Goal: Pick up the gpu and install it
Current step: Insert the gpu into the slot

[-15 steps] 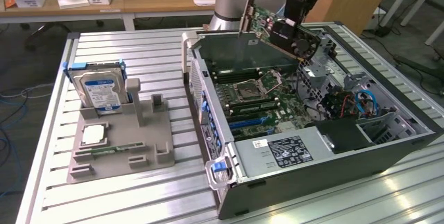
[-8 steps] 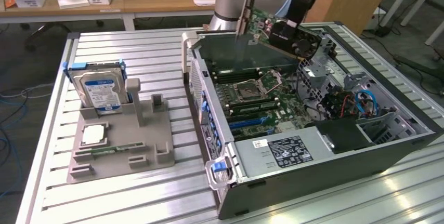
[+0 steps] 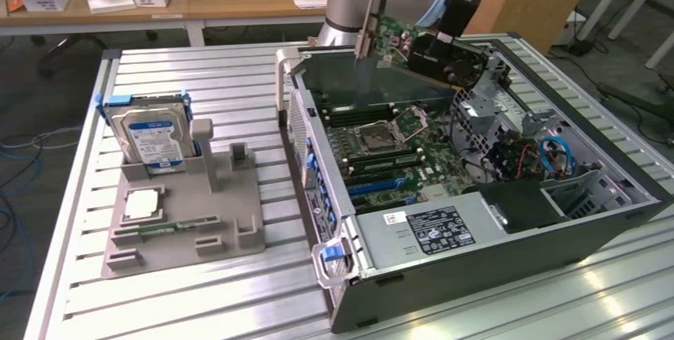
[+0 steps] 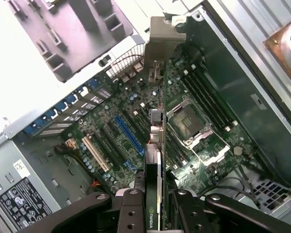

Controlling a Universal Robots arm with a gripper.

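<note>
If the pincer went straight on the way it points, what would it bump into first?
Probably the motherboard, near its blue slot. The pincer is shut on the gpu, so the card's metal end would touch first. Depth is unclear.

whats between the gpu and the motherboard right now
Only air. In the exterior view the gpu, gripped by the tool, hangs above the open case, clear of the motherboard.

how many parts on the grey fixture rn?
3: hard drive upright at the far end, CPU flat in the middle, RAM stick lying nearest the camera. None looks hidden.
</note>
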